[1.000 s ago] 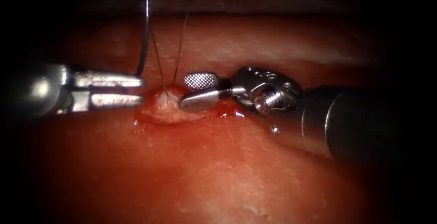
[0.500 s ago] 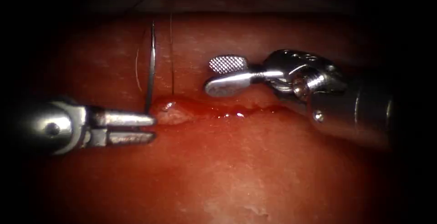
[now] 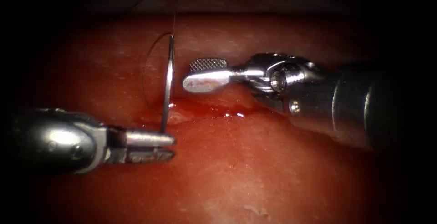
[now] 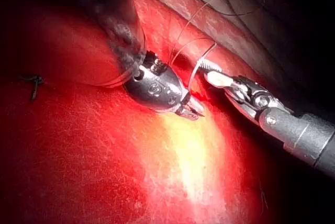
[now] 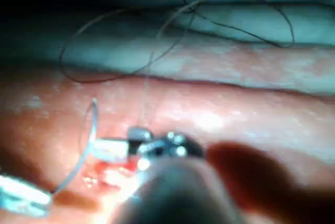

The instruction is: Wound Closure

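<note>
Left of the cut (image 3: 214, 111), left hand (image 3: 170, 145) clamps needle (image 3: 166, 85), seemingly free of tissue (image 3: 236, 169); right hand (image 3: 200, 73) apart, empty.

Light is pooling over the middle of the tissue (image 3: 227, 169) and fading outward into a dark surround (image 3: 27, 14) (too dark to make anything out). Beyond the tissue's far edge, a pale surface (image 5: 261, 30) is lying in dimmer light.
</note>
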`<state>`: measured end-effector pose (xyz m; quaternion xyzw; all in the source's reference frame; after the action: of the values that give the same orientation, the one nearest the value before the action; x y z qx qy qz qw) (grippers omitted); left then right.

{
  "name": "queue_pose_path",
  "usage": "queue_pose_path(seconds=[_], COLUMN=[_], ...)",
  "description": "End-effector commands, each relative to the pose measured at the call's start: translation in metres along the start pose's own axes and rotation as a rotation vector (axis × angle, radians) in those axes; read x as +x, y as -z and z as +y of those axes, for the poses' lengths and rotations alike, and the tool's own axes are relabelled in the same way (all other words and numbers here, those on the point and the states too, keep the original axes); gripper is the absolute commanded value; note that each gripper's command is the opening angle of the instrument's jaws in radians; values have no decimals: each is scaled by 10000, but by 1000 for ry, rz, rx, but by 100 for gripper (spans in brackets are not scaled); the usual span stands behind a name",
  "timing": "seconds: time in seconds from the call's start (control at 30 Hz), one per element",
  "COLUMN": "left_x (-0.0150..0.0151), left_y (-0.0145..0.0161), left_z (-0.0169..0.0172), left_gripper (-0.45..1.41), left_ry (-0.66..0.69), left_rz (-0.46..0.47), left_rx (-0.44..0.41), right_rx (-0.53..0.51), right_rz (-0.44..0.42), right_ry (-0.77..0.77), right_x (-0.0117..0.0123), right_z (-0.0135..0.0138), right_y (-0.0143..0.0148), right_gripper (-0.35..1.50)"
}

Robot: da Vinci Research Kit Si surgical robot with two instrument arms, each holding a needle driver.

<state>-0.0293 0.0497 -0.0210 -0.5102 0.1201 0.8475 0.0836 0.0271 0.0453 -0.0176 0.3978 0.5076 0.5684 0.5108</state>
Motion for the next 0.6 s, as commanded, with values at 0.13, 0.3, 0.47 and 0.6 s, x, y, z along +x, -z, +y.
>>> queue_pose_path(seconds=[0.13, 0.3, 0.47, 0.6], left_x=[-6, -9, -7, -6], left_y=[-12, -13, -14, -15], left_z=[2, 0, 0, 0], left_gripper=[-35, -35, -35, -35], left_ry=[-13, -31, -29, -28], left_rz=[-3, -7, -9, -10], left_rx=[6, 10, 13, 13], right_rx=[19, 35, 38, 43], right_rz=[4, -13, -7, 2], right_ry=[-22, -30, -39, -39], right_x=[-1, -4, -8, -9], right_z=[1, -2, -1, -1], right_y=[-8, -9, -18, -24], right_gripper=[86, 79, 79, 79])
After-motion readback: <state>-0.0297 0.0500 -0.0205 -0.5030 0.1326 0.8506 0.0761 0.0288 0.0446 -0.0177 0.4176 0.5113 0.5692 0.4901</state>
